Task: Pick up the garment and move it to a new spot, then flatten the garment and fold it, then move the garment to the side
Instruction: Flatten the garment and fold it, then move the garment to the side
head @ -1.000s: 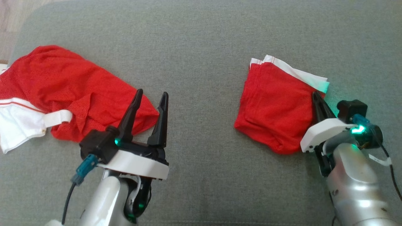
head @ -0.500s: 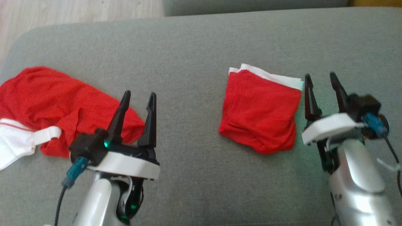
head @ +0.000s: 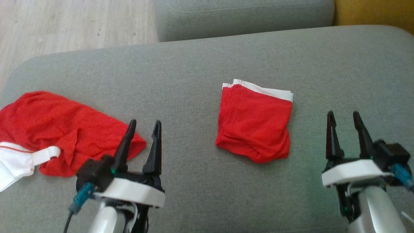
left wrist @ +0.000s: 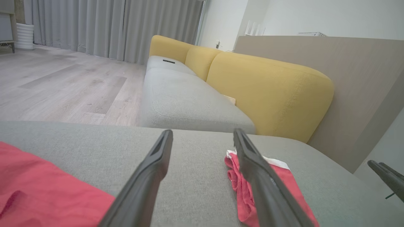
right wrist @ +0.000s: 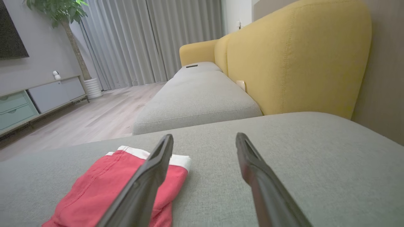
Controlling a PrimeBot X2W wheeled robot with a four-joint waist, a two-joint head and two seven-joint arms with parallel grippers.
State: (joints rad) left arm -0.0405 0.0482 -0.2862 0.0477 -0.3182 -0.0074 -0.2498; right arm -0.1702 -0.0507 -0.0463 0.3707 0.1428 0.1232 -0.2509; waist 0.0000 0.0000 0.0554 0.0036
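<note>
head view: both pincers are seen spread wide, with nothing pinched between the fingers. the left pincer is held above the grey cushion, and the right pincer is held likewise, well apart from it. the folded garment, red with a white band along its far edge, is laid flat between the two pincers and a little ahead of them, nearer the right one, and is touched by neither. bare cushion is left on either side of it, and an open stretch is found ahead of the right pincer up to the cushion's far edge. to the left of the left pincer a loose red garment with a white waistband is spread crumpled, its nearest corner just beside the left finger; whether it is touched cannot be told. the room on that side is taken up by it, out to the cushion's left edge. beyond the far edge a second grey seat is set, with wooden floor ahead and left of the left pincer and a yellow backrest ahead of the right pincer.
</note>
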